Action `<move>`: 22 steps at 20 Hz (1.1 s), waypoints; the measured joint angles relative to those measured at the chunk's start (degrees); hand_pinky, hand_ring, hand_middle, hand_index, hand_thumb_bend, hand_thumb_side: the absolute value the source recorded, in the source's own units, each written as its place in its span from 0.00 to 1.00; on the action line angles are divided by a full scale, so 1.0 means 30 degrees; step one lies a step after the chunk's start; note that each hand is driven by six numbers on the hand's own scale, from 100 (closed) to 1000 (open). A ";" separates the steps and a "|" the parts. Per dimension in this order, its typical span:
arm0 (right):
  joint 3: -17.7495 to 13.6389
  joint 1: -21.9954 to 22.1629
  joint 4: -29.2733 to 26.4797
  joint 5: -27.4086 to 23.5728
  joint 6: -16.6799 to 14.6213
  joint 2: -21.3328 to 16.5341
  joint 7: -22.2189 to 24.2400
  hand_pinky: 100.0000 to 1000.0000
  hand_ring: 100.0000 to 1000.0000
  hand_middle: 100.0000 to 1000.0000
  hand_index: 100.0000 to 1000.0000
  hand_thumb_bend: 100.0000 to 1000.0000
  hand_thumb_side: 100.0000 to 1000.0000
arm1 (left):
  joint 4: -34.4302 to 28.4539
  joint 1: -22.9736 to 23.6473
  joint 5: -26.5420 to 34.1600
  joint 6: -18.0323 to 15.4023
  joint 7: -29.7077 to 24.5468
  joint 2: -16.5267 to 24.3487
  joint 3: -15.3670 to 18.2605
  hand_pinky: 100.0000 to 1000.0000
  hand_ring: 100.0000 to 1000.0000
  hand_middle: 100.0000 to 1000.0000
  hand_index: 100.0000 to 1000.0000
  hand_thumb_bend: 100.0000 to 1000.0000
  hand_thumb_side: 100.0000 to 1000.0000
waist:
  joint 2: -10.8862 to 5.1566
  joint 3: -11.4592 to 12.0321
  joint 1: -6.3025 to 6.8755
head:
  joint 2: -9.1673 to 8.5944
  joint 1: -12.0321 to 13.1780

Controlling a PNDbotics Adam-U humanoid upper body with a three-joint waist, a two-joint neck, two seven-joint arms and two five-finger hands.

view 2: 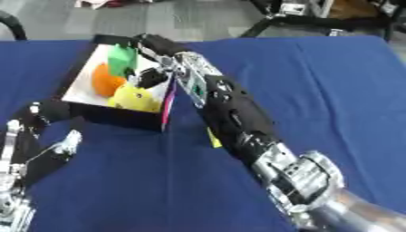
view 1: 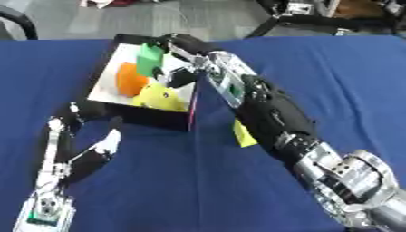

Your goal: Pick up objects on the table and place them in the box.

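A black box (view 1: pixel 147 117) with a white inside stands at the table's back left. An orange object (view 1: pixel 129 79) and a yellow object (view 1: pixel 161 98) lie in it. My right arm stretches from the lower right across the table to the box. Its hand (view 1: pixel 184 45) is over the box's far side, fingers and thumb curled round a green block (view 1: pixel 149 60) held just above the white floor. My left hand (view 1: pixel 83 156) is held open above the cloth in front of the box, fingers pointing forward, holding nothing.
A yellow block (view 1: pixel 244 134) lies on the blue cloth (view 1: pixel 174 181), partly hidden under my right forearm. A pink strip (view 1: pixel 193 107) runs along the box's right front corner. Grey floor and dark frames lie beyond the table's far edge.
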 measured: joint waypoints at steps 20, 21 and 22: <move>0.1479 0.7582 -1.4359 -1.0175 0.2030 -0.8704 0.3634 0.88 0.83 0.92 0.97 0.00 0.56 | 0.0012 0.0722 -0.0372 0.0066 0.1180 0.0471 0.1136 0.71 0.74 0.54 0.50 0.23 0.00 | -0.0024 -0.2074 -0.0136 | 0.0000 0.1832; 0.1558 0.8286 -1.4998 -1.0444 0.2151 -0.9041 0.3910 0.88 0.83 0.92 0.97 0.00 0.57 | 0.0013 0.0747 -0.0392 0.0069 0.1243 0.0474 0.1183 0.71 0.74 0.54 0.50 0.23 0.00 | -0.0024 -0.2105 -0.0144 | 0.0000 0.1864; 0.1659 0.8935 -1.5466 -1.0595 0.2198 -0.9283 0.4197 0.88 0.84 0.93 0.97 0.00 0.66 | 0.0013 0.0780 -0.0404 0.0081 0.1277 0.0477 0.1194 0.71 0.74 0.54 0.50 0.23 0.00 | -0.0024 -0.2135 -0.0159 | 0.0000 0.1904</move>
